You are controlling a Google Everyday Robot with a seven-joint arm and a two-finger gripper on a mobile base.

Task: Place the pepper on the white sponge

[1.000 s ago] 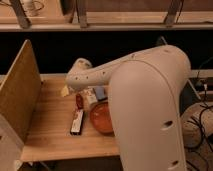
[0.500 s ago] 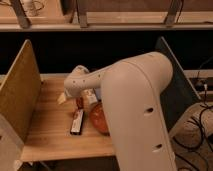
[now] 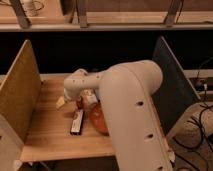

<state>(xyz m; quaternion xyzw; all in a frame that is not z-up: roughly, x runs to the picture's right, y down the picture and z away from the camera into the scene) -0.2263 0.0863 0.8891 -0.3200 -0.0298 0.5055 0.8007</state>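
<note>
Pepper (image 3: 80,104) shows only as a small dark red spot on the wooden table (image 3: 45,136), tucked just under the end of the robot arm (image 3: 130,100). It lies close beside the white sponge (image 3: 90,98), on the sponge's left. Whether the two touch cannot be told, because the arm shades that spot. The pepper is not on top of the sponge.

The gripper (image 3: 69,101) hangs low over the left part of the table, below the rounded wrist and left of the sponge. A pale tip sticks out at its lower left. The claw is released and spread wide, and nothing can be seen caught in it. The pepper sits at its right edge, very near it.

An orange bowl (image 3: 98,121) stands in front of the sponge, partly hidden behind the thick white arm. A black-and-white bar (image 3: 76,121) lies just left of the bowl, running lengthwise toward the table's front edge, near the bowl and right up against the pepper.

A brown board (image 3: 17,97) stands upright along the left side of the table and a dark board (image 3: 171,80) along the right. Cables (image 3: 201,117) trail on the floor at the far right.
</note>
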